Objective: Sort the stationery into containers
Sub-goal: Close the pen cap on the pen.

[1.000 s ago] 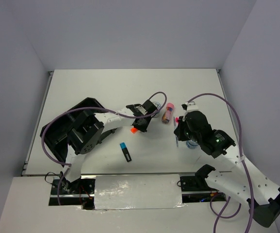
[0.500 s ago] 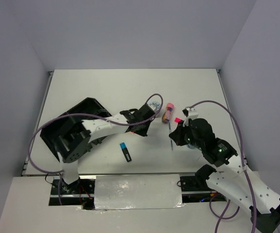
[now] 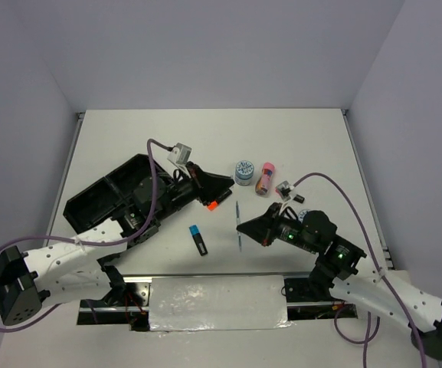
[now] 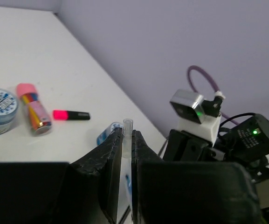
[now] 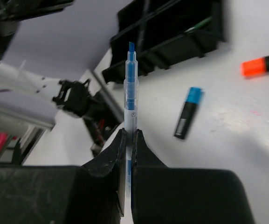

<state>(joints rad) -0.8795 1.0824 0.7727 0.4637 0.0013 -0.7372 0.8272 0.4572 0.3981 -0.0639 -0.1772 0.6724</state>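
My right gripper (image 3: 242, 227) (image 5: 129, 135) is shut on a thin clear pen with blue ink (image 5: 130, 88) (image 3: 238, 215) and holds it above the table's middle. My left gripper (image 3: 224, 186) (image 4: 126, 135) is shut on a small clear pen (image 4: 127, 128) cap whose end sticks just past the fingertips. The black organiser tray (image 3: 98, 199) (image 5: 171, 35) lies at the left. An orange-capped highlighter (image 3: 211, 205) (image 5: 262, 65) lies on the table just below my left gripper. A blue-capped highlighter (image 3: 198, 239) (image 5: 188, 114) lies nearer the front.
A blue-white tape roll (image 3: 243, 170) (image 4: 1, 105) and the pink-orange tube (image 3: 265, 178) (image 4: 34, 109) lie right of my left gripper. In the left wrist view a pink-capped highlighter (image 4: 71, 115) and a second tape roll (image 4: 105, 133) lie near the right arm (image 4: 209, 135).
My right gripper has carried the blue pen left towards the table's middle. My left arm has risen and its gripper has drawn back up-left, off the orange-capped highlighter.
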